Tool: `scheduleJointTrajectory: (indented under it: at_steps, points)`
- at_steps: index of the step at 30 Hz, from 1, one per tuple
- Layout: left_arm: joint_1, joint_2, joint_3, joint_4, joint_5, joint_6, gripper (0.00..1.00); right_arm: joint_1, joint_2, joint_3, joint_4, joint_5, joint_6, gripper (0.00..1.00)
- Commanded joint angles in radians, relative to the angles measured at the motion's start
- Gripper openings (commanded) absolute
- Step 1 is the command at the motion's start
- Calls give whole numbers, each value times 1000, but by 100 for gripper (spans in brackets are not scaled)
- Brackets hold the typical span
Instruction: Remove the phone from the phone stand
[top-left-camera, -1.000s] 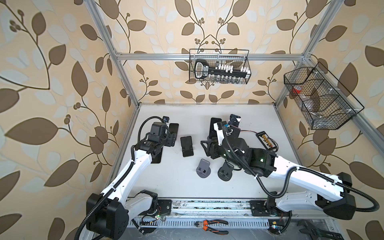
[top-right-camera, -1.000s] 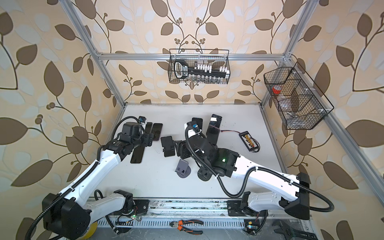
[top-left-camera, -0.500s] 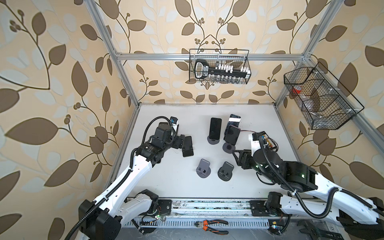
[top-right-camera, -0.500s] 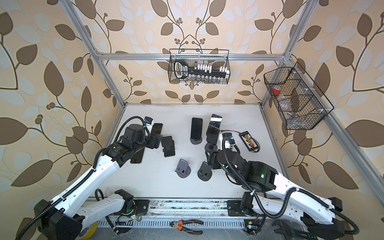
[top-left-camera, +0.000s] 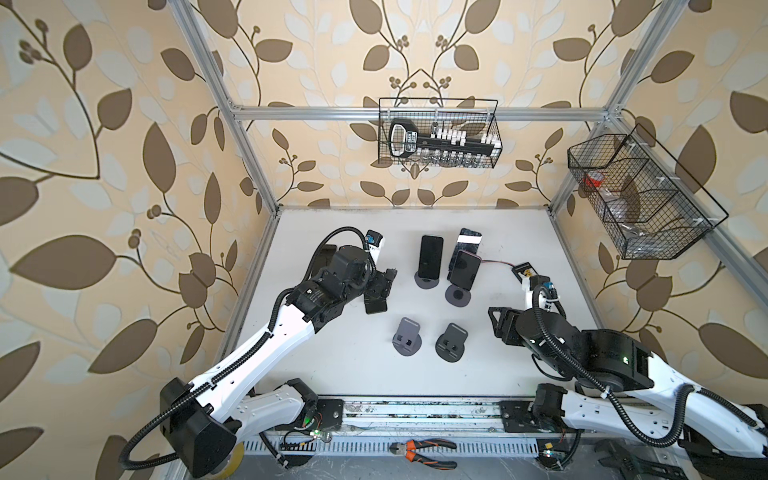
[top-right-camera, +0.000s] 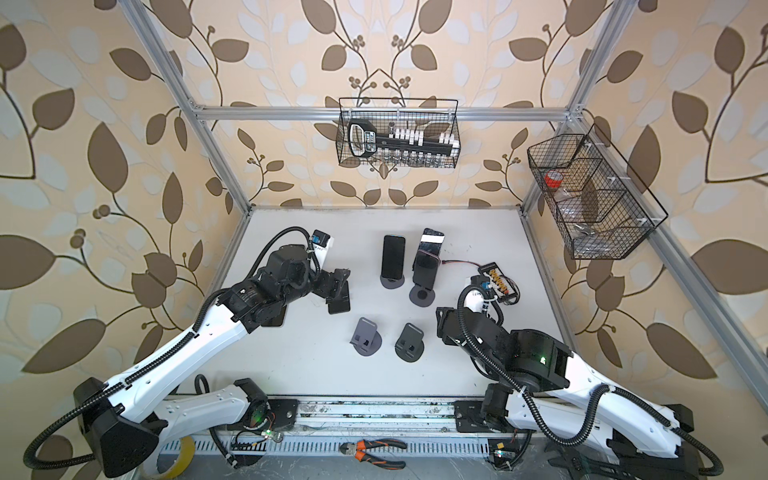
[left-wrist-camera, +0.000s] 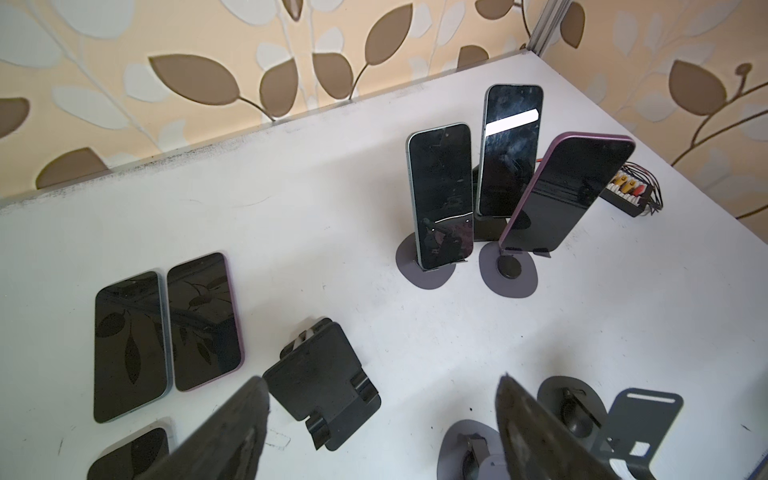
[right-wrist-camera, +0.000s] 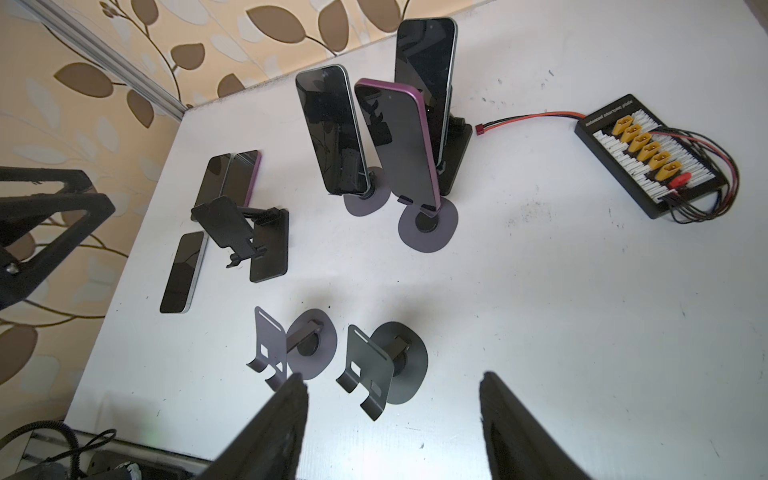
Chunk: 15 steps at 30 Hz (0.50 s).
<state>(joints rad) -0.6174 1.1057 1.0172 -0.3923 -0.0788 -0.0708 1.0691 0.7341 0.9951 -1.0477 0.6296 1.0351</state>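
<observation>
Three phones stand upright in stands mid-table: a dark phone (top-left-camera: 430, 257) (left-wrist-camera: 440, 195) on a grey round stand (top-left-camera: 428, 281), a purple-edged phone (top-left-camera: 465, 270) (right-wrist-camera: 399, 141) on another grey stand (top-left-camera: 458, 296), and a third phone (top-left-camera: 470, 240) on a black stand behind them. My left gripper (top-left-camera: 384, 282) (left-wrist-camera: 382, 386) is open and empty above an empty black folding stand (top-left-camera: 376, 298) (left-wrist-camera: 322, 386). Off to the right, my right gripper (top-left-camera: 498, 322) (right-wrist-camera: 392, 380) is open and empty, pointing at the stands.
Two empty grey stands (top-left-camera: 407, 337) (top-left-camera: 451, 341) sit near the front. Phones lie flat at the left (left-wrist-camera: 131, 345) (left-wrist-camera: 203, 320), mostly under my left arm in both top views. A connector board (top-left-camera: 525, 272) with wires lies right; wire baskets (top-left-camera: 438, 137) (top-left-camera: 640, 195) hang on the walls.
My right arm has pulled back from the middle stands to the right side, gripper empty. My left gripper has moved right from the flat phones to above the black folding stand.
</observation>
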Motion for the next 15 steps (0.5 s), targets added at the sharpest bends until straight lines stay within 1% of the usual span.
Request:
scheduleJointTrajectory:
  at_steps: [1, 5, 8, 15]
  points:
    - [-24, 6, 50, 19, 9, -23, 86, -3, 4, -19, -32, 33, 34, 67]
    - [-38, 31, 64, 17, 30, -37, 87, -4, 4, -27, -11, 41, 25, 67]
    - [-39, 66, 85, 6, 49, -61, 89, -3, 9, -37, 48, 48, -22, 67]
    - [-51, 134, 133, 18, 77, -92, 89, -4, 96, 6, 94, 88, -111, 67]
